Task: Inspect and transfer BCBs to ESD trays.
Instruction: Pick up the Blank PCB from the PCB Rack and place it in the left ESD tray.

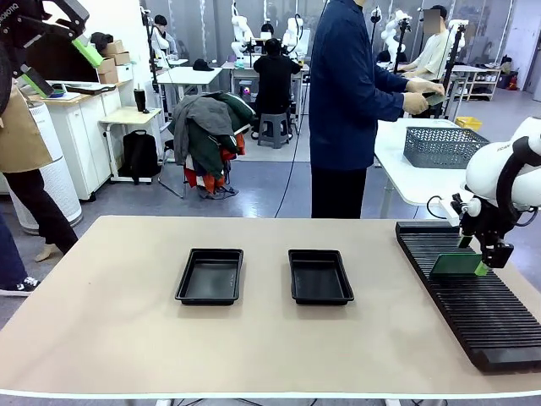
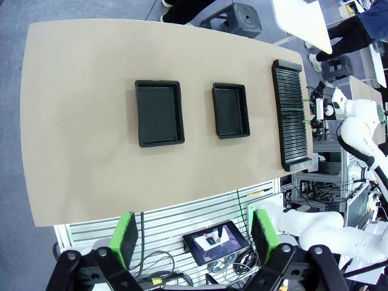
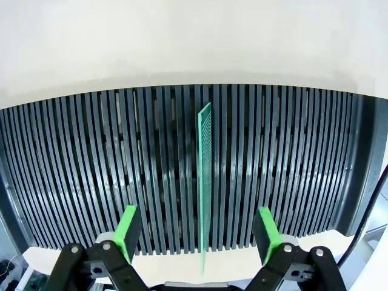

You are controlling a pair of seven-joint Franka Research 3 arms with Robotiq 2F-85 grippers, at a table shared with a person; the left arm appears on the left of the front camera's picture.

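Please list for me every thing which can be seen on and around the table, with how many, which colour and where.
table: one, beige, across the foreground.
ESD trays: two, black, side by side at mid-table, both empty; the second lies nearer the rack.
slotted rack: one, black, long, at the table's right end.
BCB: one, green, standing on edge in a slot of the rack.
mesh basket: one, grey, on a white table behind.
person: one, dark blue top, standing beyond the far edge, turned towards the white table.
left tool: one, black with green pads, open, raised high above the table.
right tool: one, same colours, open, over the rack with a pad on each side of the BCB, not touching it.
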